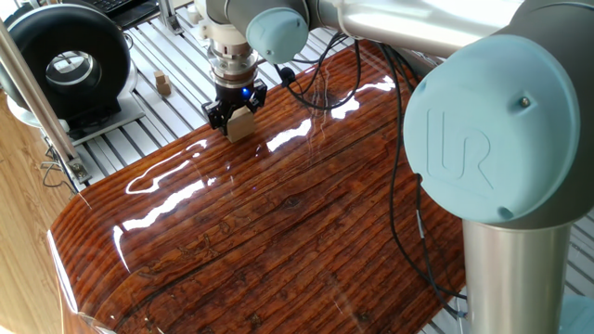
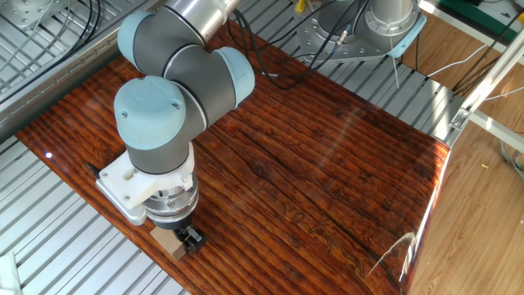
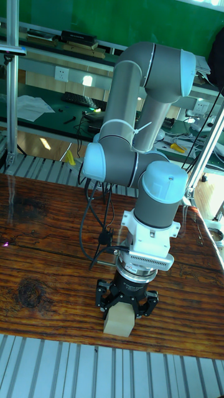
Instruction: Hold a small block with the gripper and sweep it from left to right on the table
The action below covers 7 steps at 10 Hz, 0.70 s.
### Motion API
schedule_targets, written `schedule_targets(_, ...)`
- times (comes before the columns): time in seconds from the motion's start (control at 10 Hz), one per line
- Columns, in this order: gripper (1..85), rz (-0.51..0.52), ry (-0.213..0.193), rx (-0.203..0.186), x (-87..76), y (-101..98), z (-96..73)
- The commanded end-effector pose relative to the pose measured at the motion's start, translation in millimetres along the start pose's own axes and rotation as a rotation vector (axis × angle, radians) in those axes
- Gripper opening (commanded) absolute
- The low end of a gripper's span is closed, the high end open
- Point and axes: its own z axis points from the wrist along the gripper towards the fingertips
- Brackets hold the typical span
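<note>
Grey tube links on this arm, pale-blue round joint caps, one cap stamped with the UR logo. Silver ribbed wrist cylinder sits under a white bracket, and the black clawed tool (image 3: 126, 303) glows with a small blue light. Black cables trail alongside.

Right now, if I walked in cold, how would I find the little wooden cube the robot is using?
Start at the glossy reddish-brown wooden table and follow the grey-and-pale-blue arm down to its black two-fingered pincer near the table's edge. The light-tan wooden cube sits clamped between its fingers. The tiny darker brown piece lies loose on the silver slats instead.
</note>
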Motion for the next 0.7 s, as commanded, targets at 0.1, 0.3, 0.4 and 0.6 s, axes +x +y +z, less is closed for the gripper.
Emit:
schedule_targets(0.1,1.0,0.011,0.002,-0.005,-0.5,1.7,-1.1)
schedule_targets(0.3,1.0,0.012,0.001,-0.004,-0.4,1.9,-1.0)
schedule_targets(0.4,1.0,0.012,0.002,-0.005,-0.5,2.5,-1.1)
schedule_targets(0.6,1.0,0.014,0.002,-0.008,-0.3,3.8,-1.1)
